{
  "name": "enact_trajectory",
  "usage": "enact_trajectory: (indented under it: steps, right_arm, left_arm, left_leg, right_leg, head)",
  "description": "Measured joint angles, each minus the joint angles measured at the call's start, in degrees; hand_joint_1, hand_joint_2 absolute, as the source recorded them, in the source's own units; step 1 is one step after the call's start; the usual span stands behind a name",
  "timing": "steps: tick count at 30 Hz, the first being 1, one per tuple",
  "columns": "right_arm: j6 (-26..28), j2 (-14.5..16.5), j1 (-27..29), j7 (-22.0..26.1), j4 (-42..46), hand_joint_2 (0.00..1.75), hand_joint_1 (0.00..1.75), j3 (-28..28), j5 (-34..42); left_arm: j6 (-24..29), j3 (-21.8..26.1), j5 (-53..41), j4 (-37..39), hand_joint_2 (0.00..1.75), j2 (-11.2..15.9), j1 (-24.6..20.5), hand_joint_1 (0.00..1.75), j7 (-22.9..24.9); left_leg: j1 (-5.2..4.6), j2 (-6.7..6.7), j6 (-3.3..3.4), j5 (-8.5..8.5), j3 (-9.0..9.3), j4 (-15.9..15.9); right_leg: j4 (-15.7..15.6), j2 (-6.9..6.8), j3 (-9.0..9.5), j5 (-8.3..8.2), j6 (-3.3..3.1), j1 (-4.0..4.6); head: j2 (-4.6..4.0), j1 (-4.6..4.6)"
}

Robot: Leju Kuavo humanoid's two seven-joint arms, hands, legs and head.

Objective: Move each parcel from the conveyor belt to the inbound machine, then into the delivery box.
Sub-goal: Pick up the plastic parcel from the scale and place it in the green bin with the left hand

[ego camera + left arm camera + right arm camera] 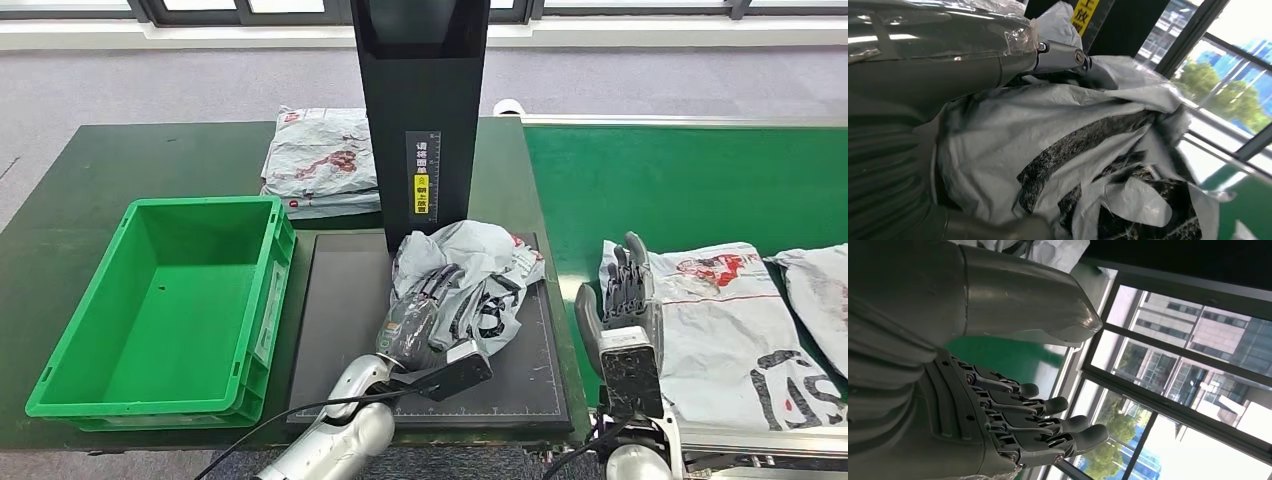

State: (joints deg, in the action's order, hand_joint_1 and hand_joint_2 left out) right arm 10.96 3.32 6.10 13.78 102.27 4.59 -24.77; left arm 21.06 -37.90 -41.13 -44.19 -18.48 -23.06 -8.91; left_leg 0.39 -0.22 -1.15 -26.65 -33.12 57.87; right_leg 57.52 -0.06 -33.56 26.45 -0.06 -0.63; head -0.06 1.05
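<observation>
The left hand is wrapped over the crumpled grey parcel, dark fingers curled into the bunched plastic, and the left wrist view has the bag pressed right up against the palm with a finger laid across its top. That parcel sits on the black platform of the inbound machine, at the foot of the machine's dark upright column.

Here's what matters: the green delivery box lies to the left of the parcel, just beside the platform's left edge, open and with nothing in it. The left arm is the nearer one by far, and a lift and sideways carry over the near wall looks like the call. The bundle's long axis runs roughly towards the column, so it should clear the rim without turning.

Over on the right, the right hand stands empty, fingers straight and apart, at the edge of the green conveyor belt, touching or just beside the next flat parcel. Another parcel edge pokes in at far right. A further parcel lies on the dark green surface behind the box.
</observation>
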Motion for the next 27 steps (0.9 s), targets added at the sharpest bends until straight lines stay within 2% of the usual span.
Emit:
enact_trajectory:
  steps: [4, 8, 17, 19, 27]
  right_arm:
    - [-0.01, 0.0, -1.21, 0.04, -1.39, 1.75, 0.0, 0.0, 0.44]
    - [-0.01, 0.0, -1.69, 0.06, -2.16, 1.75, 0.0, 0.0, 0.54]
    - [-0.01, 0.0, -2.1, 0.1, -3.02, 1.75, 0.0, 0.0, 0.58]
    - [-0.08, 0.0, -2.22, 0.2, -3.21, 1.75, 0.0, 0.0, 0.79]
    - [-1.51, 0.04, -3.27, 1.15, -4.84, 1.75, 0.0, 0.0, 2.78]
  left_arm:
    - [1.7, -1.9, 0.59, 6.14, 1.75, -1.37, -2.88, 1.75, 1.55]
    - [2.0, -2.69, 0.66, 9.19, 1.75, -2.04, -4.39, 1.75, 1.69]
    - [2.09, -3.4, 0.67, 11.6, 1.75, -2.17, -5.49, 1.75, 1.89]
    - [2.1, -3.77, 0.78, 12.04, 1.75, -2.17, -5.78, 1.71, 2.65]
    - [3.41, -6.45, 2.96, 15.73, 1.75, -2.17, -7.86, 1.75, 5.92]
  left_leg:
    - [0.0, -0.01, 0.0, 0.0, -0.01, 0.0]
    - [0.0, -0.02, 0.01, -0.01, -0.02, 0.0]
    - [0.0, -0.02, 0.01, 0.0, -0.01, 0.0]
    - [0.0, -0.02, 0.01, 0.0, -0.01, 0.0]
    - [0.0, -0.02, 0.0, 0.0, 0.02, 0.0]
  right_leg:
    - [0.0, -0.01, 0.01, 0.0, 0.0, 0.0]
    - [0.0, -0.04, 0.01, 0.01, 0.0, -0.01]
    - [0.0, -0.04, 0.03, 0.01, 0.0, -0.01]
    - [0.0, -0.04, 0.03, 0.01, 0.0, -0.01]
    - [0.0, -0.04, 0.08, 0.01, 0.0, 0.0]
  head:
    - [0.0, 0.0]
    - [-0.01, 0.0]
    - [0.01, -0.01]
    - [0.0, -0.01]
    - [-0.01, -0.01]
